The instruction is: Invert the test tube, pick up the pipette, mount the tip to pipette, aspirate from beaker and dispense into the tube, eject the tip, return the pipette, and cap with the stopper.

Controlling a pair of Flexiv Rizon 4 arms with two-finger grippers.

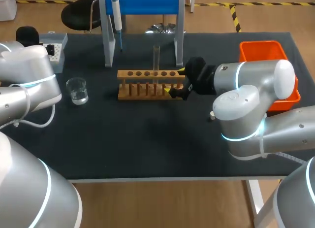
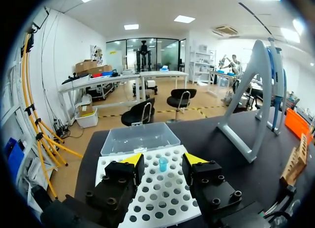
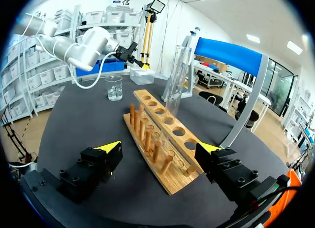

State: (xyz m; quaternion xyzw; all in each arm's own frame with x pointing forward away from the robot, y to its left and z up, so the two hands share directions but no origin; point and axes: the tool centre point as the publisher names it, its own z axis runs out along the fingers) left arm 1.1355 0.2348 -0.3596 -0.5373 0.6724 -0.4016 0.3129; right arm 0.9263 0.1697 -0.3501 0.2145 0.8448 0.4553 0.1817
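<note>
**A:** While the left gripper [image 2: 163, 160] hangs over the tip box [image 2: 162, 198], how do its fingers stand?

**B:** About half open, with nothing gripped. A single blue tip [image 2: 163, 164] sits in the box's white perforated tray, ahead of the gap between the fingers. The clear lid [image 2: 138, 138] lies open beyond the tray.

**A:** And the right gripper [image 3: 160, 147]?

**B:** Wide open, and holding nothing. It faces the right end of the wooden test tube rack [image 3: 162, 179]. One yellow fingertip is on each side of that end, and in the wrist view both are apart from the wood.

**A:** Where is the test tube [image 1: 156, 58]?

**B:** It stands upright in the rack, in a hole right of the middle. That puts it ahead of the right gripper and apart from both fingers.

**A:** The pipette [image 1: 116, 18]?

**B:** It hangs on the blue-topped pipette stand [image 1: 142, 4] at the back of the table [image 1: 147, 149], behind the rack's left half.

**A:** The beaker [image 1: 77, 90]?

**B:** It is on the dark mat left of the rack, near the left arm [image 1: 29, 85]. It seems to hold a little clear liquid.

**A:** Anything else on the table?

**B:** An orange bin [image 1: 261, 50] at the far right corner, partly hidden behind the right arm [image 1: 256, 90].
</note>
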